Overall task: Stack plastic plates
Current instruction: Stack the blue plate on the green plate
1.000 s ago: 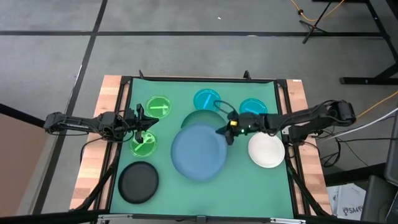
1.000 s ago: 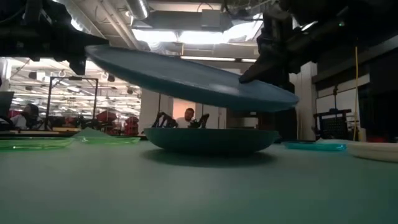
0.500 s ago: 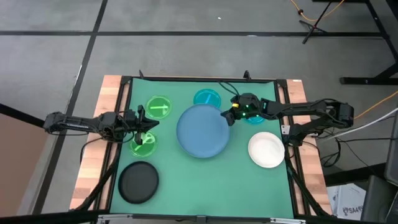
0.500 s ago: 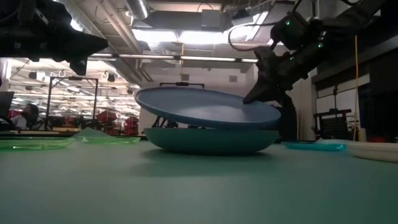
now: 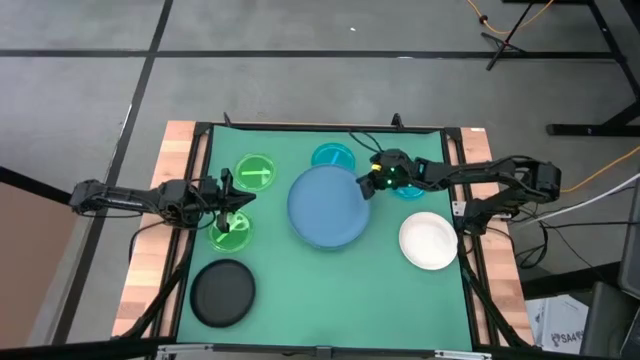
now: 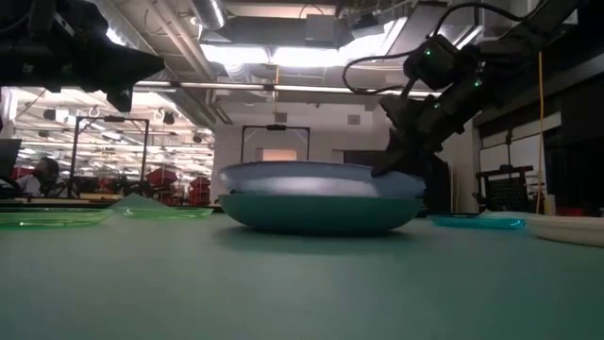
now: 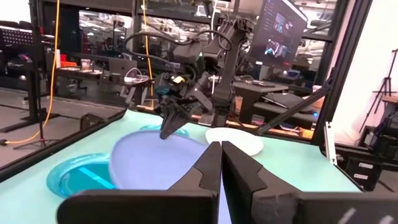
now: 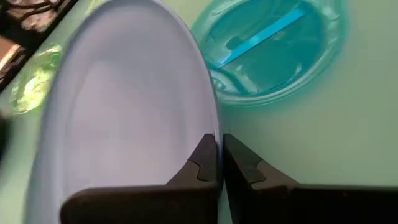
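Centrally on the green worktop (image 5: 400, 290), the large blue plate (image 5: 326, 206) sits nested on the teal-green plate (image 6: 321, 212), rims nearly level in the low view. Right gripper (image 5: 366, 189): at the blue plate's right rim, jaws pinched closed on the rim edge. Left gripper (image 5: 236, 212): over the nearer bright green small plate (image 5: 231, 233) on the left side; its jaws are pressed together, with nothing seen between them. Second bright green plate (image 5: 254, 171) lies just behind it. One cyan plate (image 5: 331, 157) touches the far edge of the blue plate; another cyan plate (image 5: 408, 190) is partly hidden under the right arm. White plate (image 5: 429, 241) near right edge. Black plate (image 5: 223, 293) at front left.
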